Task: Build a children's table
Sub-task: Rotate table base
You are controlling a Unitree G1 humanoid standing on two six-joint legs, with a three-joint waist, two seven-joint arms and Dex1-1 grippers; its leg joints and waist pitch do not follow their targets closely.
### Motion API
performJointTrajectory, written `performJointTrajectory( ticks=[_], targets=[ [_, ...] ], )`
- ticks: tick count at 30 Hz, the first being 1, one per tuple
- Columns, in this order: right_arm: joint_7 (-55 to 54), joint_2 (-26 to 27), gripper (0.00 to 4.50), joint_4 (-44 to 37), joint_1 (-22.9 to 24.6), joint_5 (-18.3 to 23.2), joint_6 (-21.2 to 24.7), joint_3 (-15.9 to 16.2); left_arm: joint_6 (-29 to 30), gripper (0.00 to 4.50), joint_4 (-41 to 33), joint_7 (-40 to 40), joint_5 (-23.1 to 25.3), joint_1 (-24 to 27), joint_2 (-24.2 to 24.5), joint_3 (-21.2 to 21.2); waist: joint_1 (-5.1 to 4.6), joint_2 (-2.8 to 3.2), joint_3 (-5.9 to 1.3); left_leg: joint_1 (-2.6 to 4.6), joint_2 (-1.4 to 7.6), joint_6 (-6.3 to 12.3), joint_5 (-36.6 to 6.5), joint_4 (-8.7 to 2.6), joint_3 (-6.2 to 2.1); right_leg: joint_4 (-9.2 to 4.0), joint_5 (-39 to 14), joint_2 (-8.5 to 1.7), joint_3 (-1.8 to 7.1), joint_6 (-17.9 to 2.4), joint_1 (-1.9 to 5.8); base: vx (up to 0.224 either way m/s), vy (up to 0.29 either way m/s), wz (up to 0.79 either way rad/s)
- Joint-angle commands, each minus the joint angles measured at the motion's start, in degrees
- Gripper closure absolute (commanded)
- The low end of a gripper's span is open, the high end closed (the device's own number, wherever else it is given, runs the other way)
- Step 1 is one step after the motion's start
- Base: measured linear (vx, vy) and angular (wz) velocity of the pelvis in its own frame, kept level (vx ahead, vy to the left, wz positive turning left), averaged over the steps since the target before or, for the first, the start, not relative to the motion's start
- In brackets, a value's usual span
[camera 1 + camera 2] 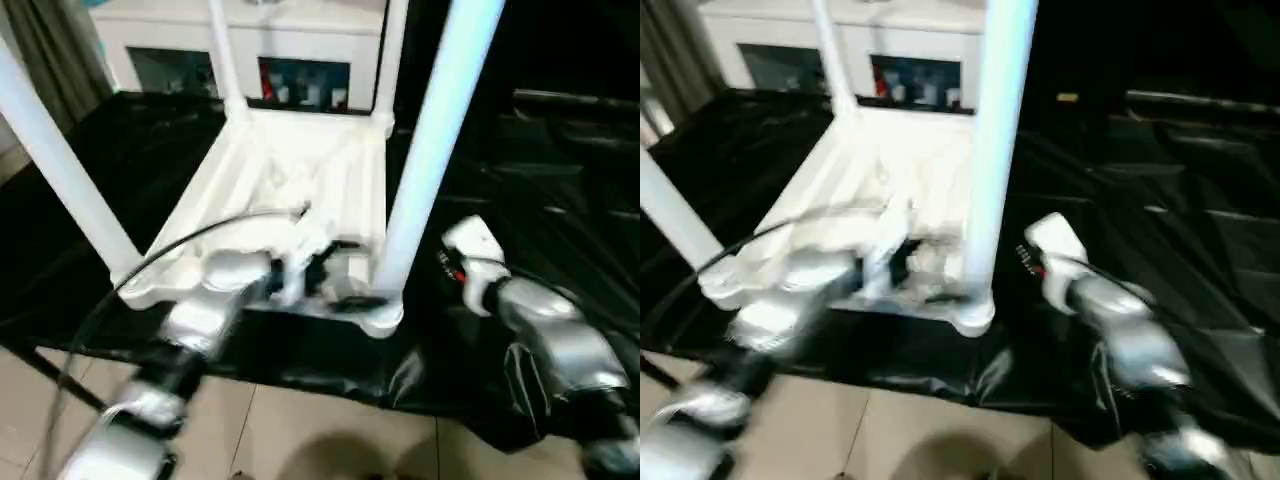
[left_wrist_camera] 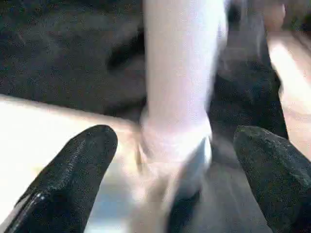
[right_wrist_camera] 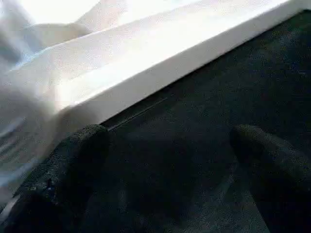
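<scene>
The children's table lies upside down on a black sheet, its ribbed white underside (image 1: 300,170) facing up. Tapered white legs stand in its corner sockets: near right leg (image 1: 430,150), near left leg (image 1: 60,160), and two far legs (image 1: 225,60) (image 1: 390,50). My left gripper (image 2: 177,141) hangs open over the table's near edge. Its black fingers (image 2: 82,160) stand either side of the near right leg's base (image 2: 177,131) without touching it. My right gripper (image 3: 170,141) is open above the sheet, just right of the table's rim (image 3: 146,68), with nothing between its fingers.
A white cabinet with glass doors (image 1: 300,40) stands behind the table. The black sheet (image 1: 540,180) spreads wide to the right. Pale floor tiles (image 1: 330,430) show at the near edge. A black cable (image 1: 150,260) arcs over my left forearm. A curtain (image 1: 50,50) hangs far left.
</scene>
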Motion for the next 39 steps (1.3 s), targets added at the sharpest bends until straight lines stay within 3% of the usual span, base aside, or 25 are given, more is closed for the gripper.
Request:
performJointTrajectory(
  ticks=[1,2,3,5,8,9,10,15,22,27,31,39],
  targets=[
    [1.74,-1.59,0.03,-3.61,0.62,0.40,1.45,0.30,-1.93,0.00,3.09,2.30,3.44,-1.91,0.66,-0.24,0.25,-0.61,-3.79,-0.10,0.95,3.01,-13.23,-3.92,-0.04,-5.15,-20.94,-2.73,2.28,-8.99,3.29,0.000,0.000,0.00],
    [1.74,-1.59,0.03,-3.61,0.62,0.40,1.45,0.30,-1.93,0.00,3.09,2.30,3.44,-1.91,0.66,-0.24,0.14,-0.63,-3.65,-0.09,0.85,3.00,-13.75,-3.91,0.01,-5.38,-22.03,-2.60,2.23,-8.57,3.15,0.000,0.000,0.00],
    [2.42,-2.39,0.00,-5.21,1.40,0.73,2.24,0.53,-2.98,0.18,5.58,4.70,5.16,-2.92,0.91,-0.35,0.19,-1.19,-3.76,-0.09,0.75,2.91,-13.69,-3.77,0.05,-5.53,-23.24,-2.68,2.24,-7.89,3.17,0.000,0.000,0.00],
    [2.81,-2.92,0.00,-7.04,2.37,1.36,3.30,0.70,-5.06,0.36,9.87,9.48,7.82,-4.82,0.56,-0.80,0.43,-1.17,-3.76,0.00,0.71,3.19,-12.99,-3.70,0.06,-5.68,-23.98,-2.73,2.30,-7.09,2.98,0.000,0.000,0.00],
    [3.68,-3.40,0.00,-9.94,3.59,2.01,5.06,1.45,-4.66,0.56,12.92,10.29,9.52,-6.63,0.64,-1.90,0.62,-1.26,-3.88,-0.44,0.80,3.27,-11.46,-3.79,-0.19,-5.43,-23.09,-2.92,2.22,-6.54,3.27,0.000,0.000,0.00],
    [3.87,-3.49,0.00,-10.65,3.88,1.80,5.45,1.66,-4.75,0.72,13.60,9.57,10.64,-7.08,1.06,-2.71,0.64,-0.71,-3.90,-0.46,0.82,3.17,-11.48,-3.83,-0.26,-5.35,-22.84,-2.94,2.19,-6.79,3.25,0.000,0.000,0.00],
    [3.95,-3.54,0.00,-11.05,4.04,1.60,5.69,1.76,-4.94,0.72,14.01,9.11,11.43,-7.33,1.35,-3.24,0.58,-1.04,-3.97,-0.59,0.84,3.16,-11.15,-3.80,-0.26,-5.32,-22.08,-2.90,2.18,-6.83,3.31,0.000,0.000,0.00],
    [2.53,-2.76,0.00,-10.79,3.70,0.90,6.09,1.46,-5.59,1.15,18.10,2.37,8.68,-8.81,-0.50,-2.05,0.70,-1.02,-3.96,-0.56,0.64,3.11,-10.85,-3.66,-0.09,-5.42,-21.26,-3.06,2.22,-8.31,3.33,0.000,0.000,0.00],
    [2.40,-3.26,0.00,-11.13,3.35,1.22,6.86,1.12,-2.58,1.66,16.26,-4.75,3.18,-9.31,-1.04,0.25,0.91,-0.95,-4.01,-0.50,0.92,3.32,-10.66,-3.71,-0.09,-5.00,-18.50,-3.25,2.32,-10.42,3.46,0.000,0.000,0.00],
    [2.33,-3.86,0.00,-11.18,3.81,0.65,6.86,1.60,-4.29,2.02,18.48,-4.99,5.97,-9.74,-0.97,-0.67,0.86,-1.16,-3.87,-0.37,0.94,3.29,-11.31,-3.73,-0.06,-5.27,-20.70,-3.17,2.29,-9.62,3.36,0.000,0.000,0.00],
    [2.23,-3.49,0.00,-11.04,3.68,0.00,6.40,2.64,-7.86,2.43,22.69,0.01,10.42,-10.61,-1.27,-2.72,0.99,-1.02,-3.93,-0.40,0.88,3.27,-10.92,-3.77,-0.15,-5.50,-20.91,-3.15,2.26,-8.25,3.41,0.000,0.000,0.00],
    [1.74,-3.06,0.00,-11.08,3.93,-0.21,6.13,3.06,-8.47,3.14,23.65,-0.82,11.29,-10.96,-1.45,-2.78,1.29,-1.10,-3.66,-0.25,0.76,2.85,-12.61,-3.83,-0.17,-5.94,-25.47,-3.28,2.14,-7.44,3.20,0.000,0.000,0.00]
  ],
)
